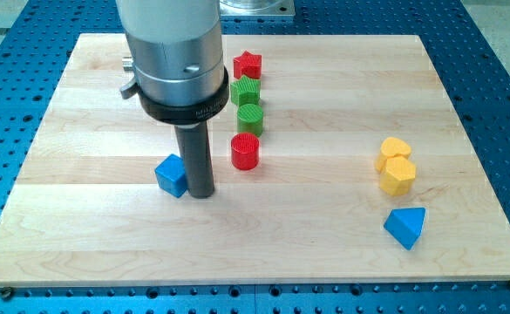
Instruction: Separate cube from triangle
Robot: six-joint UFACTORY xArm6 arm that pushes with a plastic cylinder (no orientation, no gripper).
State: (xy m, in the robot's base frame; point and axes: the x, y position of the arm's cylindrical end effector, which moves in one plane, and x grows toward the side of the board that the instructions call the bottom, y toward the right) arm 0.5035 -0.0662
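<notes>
A blue cube point(172, 175) lies left of the board's middle. My tip point(201, 194) rests on the board right beside the cube, at its right side, touching or nearly touching it. A blue triangle point(406, 226) lies far off at the lower right of the view. The rod rises from the tip into a wide grey cylinder point(173, 52) that hides part of the board's upper left.
A red star point(248, 64), a green block point(247, 90), a green cylinder point(250, 119) and a red cylinder point(245, 152) form a column right of the rod. Two yellow blocks point(394, 148) point(397, 175) sit above the triangle. The wooden board point(80, 218) lies on a blue perforated table.
</notes>
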